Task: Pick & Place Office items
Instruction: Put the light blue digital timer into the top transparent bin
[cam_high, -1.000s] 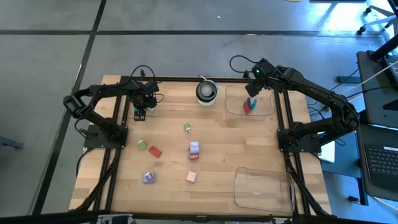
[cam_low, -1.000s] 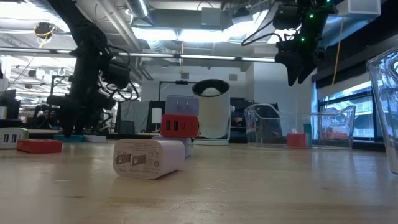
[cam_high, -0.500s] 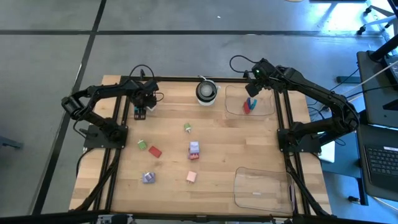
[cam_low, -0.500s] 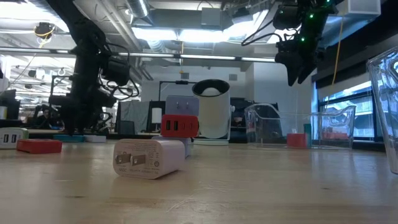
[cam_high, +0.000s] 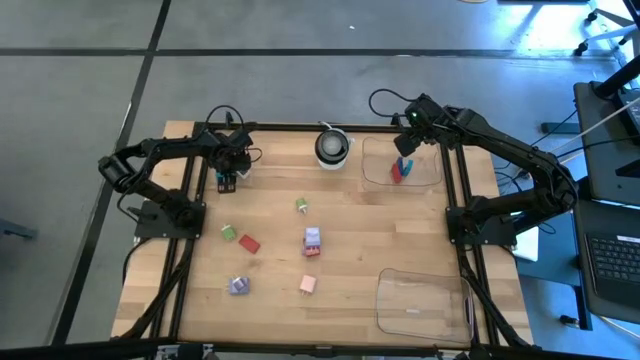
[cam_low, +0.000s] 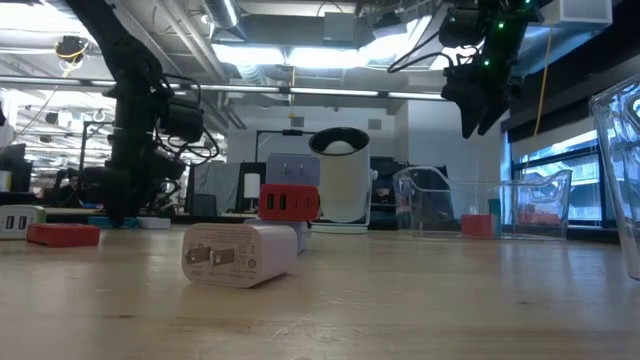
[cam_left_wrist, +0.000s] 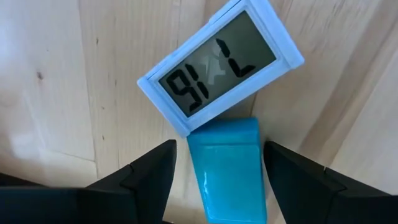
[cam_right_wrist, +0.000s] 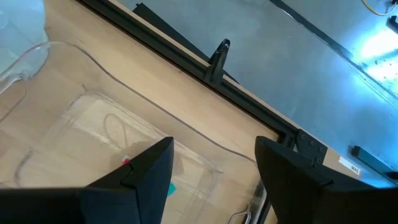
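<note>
From above, the left gripper (cam_high: 226, 181) sits at the table's (cam_high: 400, 240) far left corner over a teal block (cam_high: 221, 182); the right gripper (cam_high: 404, 148) hangs over the far clear tray (cam_high: 425, 172), which holds red and blue pieces (cam_high: 399, 168). The left wrist view shows open fingers (cam_left_wrist: 152, 174) straddling the teal block (cam_left_wrist: 229, 168), untouched, beside a small clock (cam_left_wrist: 221, 64). The right wrist view shows open, empty fingers (cam_right_wrist: 149, 165) above that tray (cam_right_wrist: 74, 124).

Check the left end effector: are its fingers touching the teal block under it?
Apart. The left wrist view shows the teal block lying between the fingers, with bare wood visible on both sides. The left end effector is open.
</note>
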